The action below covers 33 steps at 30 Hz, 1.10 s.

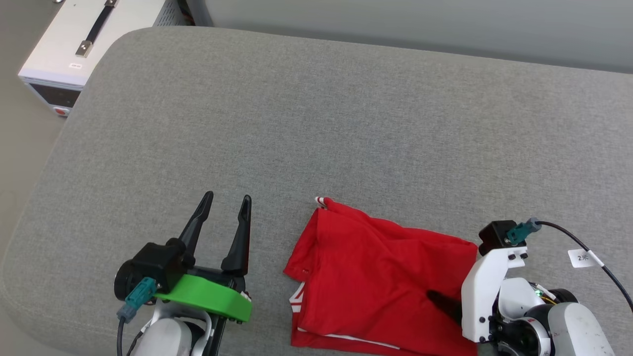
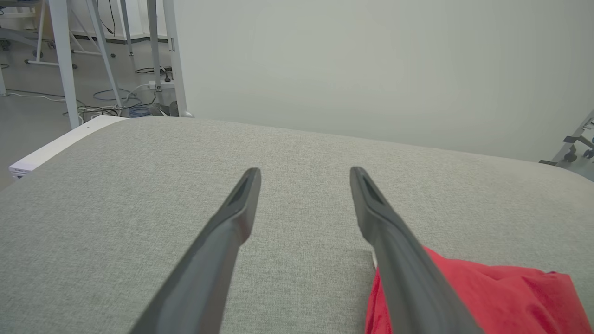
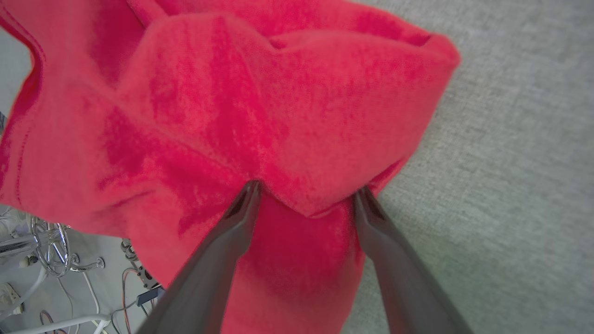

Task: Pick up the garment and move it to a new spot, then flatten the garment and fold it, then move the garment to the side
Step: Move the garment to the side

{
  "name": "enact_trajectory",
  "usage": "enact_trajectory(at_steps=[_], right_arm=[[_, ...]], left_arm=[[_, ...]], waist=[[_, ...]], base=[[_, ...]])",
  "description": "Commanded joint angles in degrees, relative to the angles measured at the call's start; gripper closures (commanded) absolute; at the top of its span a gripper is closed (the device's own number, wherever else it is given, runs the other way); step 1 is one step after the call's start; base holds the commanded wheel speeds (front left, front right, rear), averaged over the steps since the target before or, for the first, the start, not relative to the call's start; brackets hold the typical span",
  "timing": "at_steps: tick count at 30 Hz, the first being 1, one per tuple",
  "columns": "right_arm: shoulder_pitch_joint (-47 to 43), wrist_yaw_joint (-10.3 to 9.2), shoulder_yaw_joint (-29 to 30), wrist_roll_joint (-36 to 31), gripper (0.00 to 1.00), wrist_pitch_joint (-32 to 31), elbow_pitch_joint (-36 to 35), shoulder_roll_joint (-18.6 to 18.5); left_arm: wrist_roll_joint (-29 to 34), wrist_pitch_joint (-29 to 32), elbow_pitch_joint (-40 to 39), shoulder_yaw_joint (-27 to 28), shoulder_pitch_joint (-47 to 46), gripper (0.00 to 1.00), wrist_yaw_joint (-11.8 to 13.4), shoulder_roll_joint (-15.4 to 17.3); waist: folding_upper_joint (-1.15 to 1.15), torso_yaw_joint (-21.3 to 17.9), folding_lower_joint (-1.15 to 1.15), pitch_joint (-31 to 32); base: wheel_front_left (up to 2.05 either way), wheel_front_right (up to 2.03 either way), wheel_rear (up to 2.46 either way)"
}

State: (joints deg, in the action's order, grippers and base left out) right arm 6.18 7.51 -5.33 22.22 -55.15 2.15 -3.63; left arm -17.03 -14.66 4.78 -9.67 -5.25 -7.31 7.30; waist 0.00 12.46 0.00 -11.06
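At the near edge of the grey cushion (image 1: 316, 123), the folded garment (image 1: 376, 277) lies just right of the empty, wide-open left gripper (image 1: 227, 200), while the nearer right gripper (image 3: 307, 188) presses its parted fingers into a fold, not clamped.

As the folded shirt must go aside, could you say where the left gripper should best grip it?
Probably the left edge of the garment, coming from the left: its layers stack there, and it faces the open left gripper across the cushion.

Grey fabric cushion (image 1: 346, 123), white box (image 1: 54, 49) with black handle (image 1: 97, 25)
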Motion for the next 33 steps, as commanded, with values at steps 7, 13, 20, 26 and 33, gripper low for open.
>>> enact_trajectory(at_steps=[7,13,20,26,33], right_arm=[[-0.3,-0.02,-3.9,-0.7,1.0,0.6,4.7,-0.1],[1.2,-0.02,-7.0,0.1,1.0,5.7,3.9,-2.7],[3.2,-0.02,-12.7,-1.2,1.0,12.1,0.3,-10.8],[5.1,-0.02,-16.0,-1.4,1.0,13.8,-4.4,-21.1],[7.9,-0.02,-20.1,0.8,1.0,15.9,-7.8,-37.0]], left_arm=[[0.3,-0.3,0.2,0.3,-1.6,0.0,-0.2,-0.5],[0.5,-0.3,0.4,0.9,-1.1,0.0,-0.2,-0.5],[-0.3,-0.3,0.7,0.4,-0.1,0.0,-0.2,0.4],[-0.8,-0.3,0.7,-1.5,0.3,0.0,-0.2,0.7],[-0.7,-0.3,0.3,-7.2,-1.1,0.0,-0.2,1.4]], waist=[[0.0,1.6,0.0,-1.2],[0.0,0.4,0.0,0.5],[0.0,-4.0,0.0,2.8],[0.0,-9.9,0.0,3.5],[0.0,-17.2,0.0,1.7]], base=[[0.0,0.0,0.0],[0.0,0.0,0.0],[0.0,0.0,0.0],[0.0,0.0,0.0],[0.0,0.0,0.0]])
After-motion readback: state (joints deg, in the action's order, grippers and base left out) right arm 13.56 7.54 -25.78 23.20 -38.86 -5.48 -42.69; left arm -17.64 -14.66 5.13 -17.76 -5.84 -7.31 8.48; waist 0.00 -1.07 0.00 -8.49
